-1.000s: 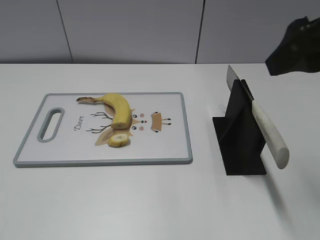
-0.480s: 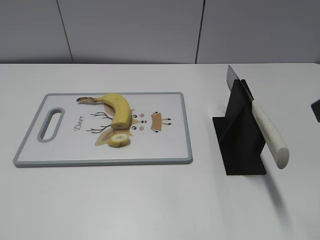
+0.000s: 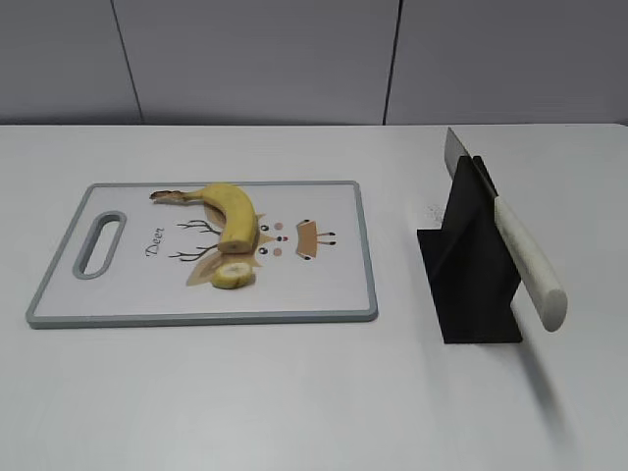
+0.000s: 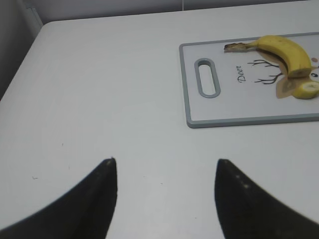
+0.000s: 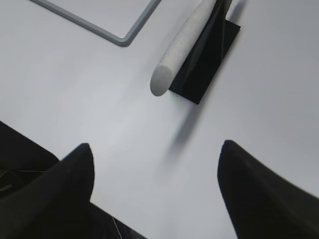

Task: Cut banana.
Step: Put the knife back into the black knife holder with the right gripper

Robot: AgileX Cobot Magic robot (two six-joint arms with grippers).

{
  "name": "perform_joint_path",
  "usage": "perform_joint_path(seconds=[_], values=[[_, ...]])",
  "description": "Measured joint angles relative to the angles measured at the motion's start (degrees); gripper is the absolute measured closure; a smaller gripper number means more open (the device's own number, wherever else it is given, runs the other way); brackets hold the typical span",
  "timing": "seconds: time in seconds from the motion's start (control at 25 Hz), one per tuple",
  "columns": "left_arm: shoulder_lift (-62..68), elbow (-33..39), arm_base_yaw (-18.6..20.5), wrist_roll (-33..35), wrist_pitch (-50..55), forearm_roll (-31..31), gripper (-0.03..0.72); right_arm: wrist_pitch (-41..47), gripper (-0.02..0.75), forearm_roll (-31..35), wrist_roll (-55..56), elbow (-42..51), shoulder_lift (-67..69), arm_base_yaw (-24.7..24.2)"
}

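A yellow banana (image 3: pixel 231 213) lies on a white cutting board (image 3: pixel 137 285) with a grey rim; a cut slice (image 3: pixel 235 273) lies just below its cut end. The banana (image 4: pixel 288 50) and slice (image 4: pixel 305 88) also show in the left wrist view. A knife with a white handle (image 3: pixel 530 265) rests slanted in a black stand (image 3: pixel 471 265); its handle (image 5: pixel 182 45) shows in the right wrist view. My left gripper (image 4: pixel 165 167) is open and empty over bare table, left of the board. My right gripper (image 5: pixel 157 149) is open and empty, near the knife handle. Neither gripper shows in the exterior view.
The board (image 4: pixel 234 107) has a handle slot (image 4: pixel 207 77) at its left end. The white table (image 3: pixel 314 392) meets a grey panelled wall at the back. The table's left edge (image 4: pixel 30 40) is near the left gripper.
The right arm has left the exterior view at the right edge: it was at the upper right, then only a sliver, now gone. Banana, board and knife have not moved.
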Motion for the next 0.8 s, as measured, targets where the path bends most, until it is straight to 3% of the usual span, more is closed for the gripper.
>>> perform_joint_path(seconds=[0.8], values=[[0.00,0.00,0.00,0.00,0.00,0.00,0.097,9.43,0.146,0.54,-0.24,3.06,-19.09,0.00]])
